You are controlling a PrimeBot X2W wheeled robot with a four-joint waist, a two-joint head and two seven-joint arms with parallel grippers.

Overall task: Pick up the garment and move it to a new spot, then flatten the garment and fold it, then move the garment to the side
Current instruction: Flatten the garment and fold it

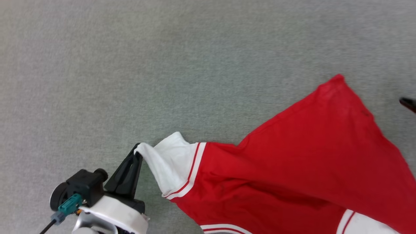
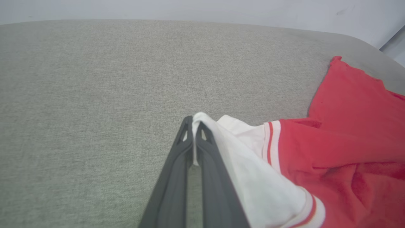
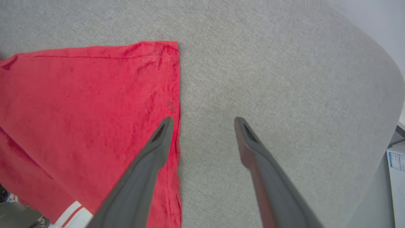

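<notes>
The garment (image 1: 302, 156) is a red jersey T-shirt with white sleeves and red-and-white striped trim, lying plain side up at the right and lower middle of the grey surface. My left gripper (image 1: 138, 152) is shut on the tip of its white sleeve (image 2: 240, 158) and holds it stretched off to the left. Over the garment's red side edge (image 3: 175, 95) my right gripper (image 3: 204, 122) stands open, one finger above the cloth, the other above bare surface, nothing between them. A dark tip of the right gripper (image 1: 409, 104) pokes in at the head view's right edge.
The grey fabric-covered surface (image 1: 130, 65) stretches wide to the left and far side. Its rounded edge (image 3: 389, 95) falls off close by in the right wrist view, where a white box (image 3: 397, 171) stands below. A pale wall (image 2: 202, 9) rises behind.
</notes>
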